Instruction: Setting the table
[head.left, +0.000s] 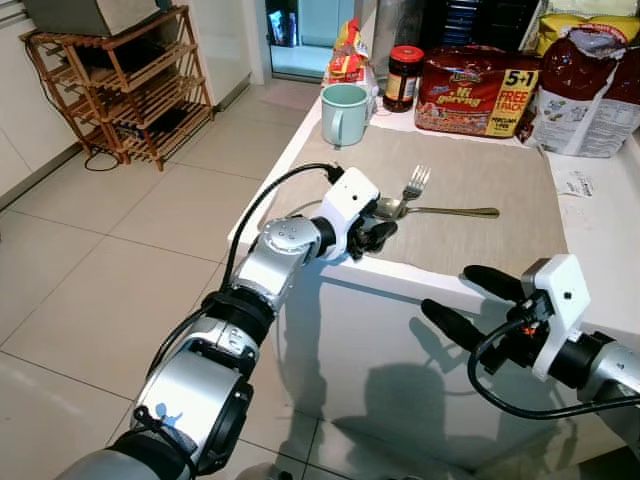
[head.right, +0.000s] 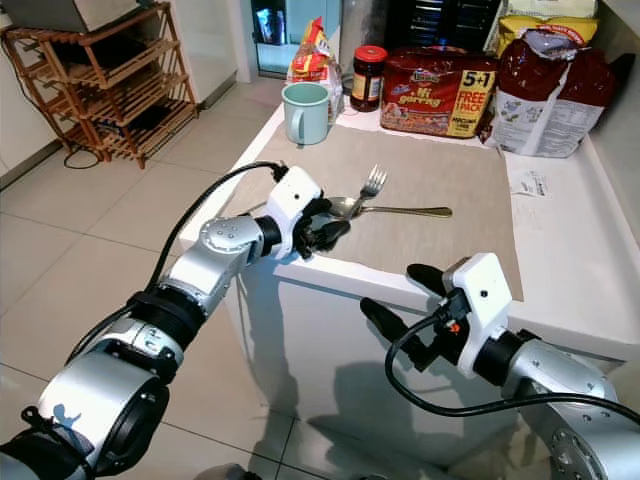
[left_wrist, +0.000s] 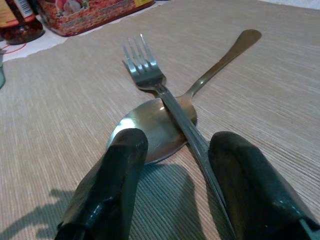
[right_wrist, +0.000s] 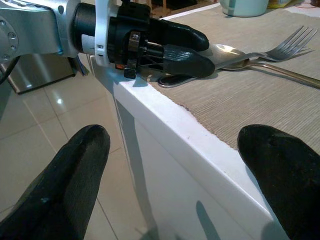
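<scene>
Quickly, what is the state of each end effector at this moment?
Left end effector: open, fingers either side of the fork handle, not clamped on it.
Right end effector: open, holding nothing, off the table edge.

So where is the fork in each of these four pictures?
Left eye view: fork mid-table, lying over the spoon.
Right eye view: centre, on the placemat.
Left wrist view: middle, between the fingers.
Right wrist view: upper right.
Shared landmark: the crossed spoon.

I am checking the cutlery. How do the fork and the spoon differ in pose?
The fork lies on top, crossing the spoon's bowl; the spoon lies underneath. The fork's handle runs between the left gripper's fingers; the spoon's handle points away from it. Both are silver metal on the placemat.
</scene>
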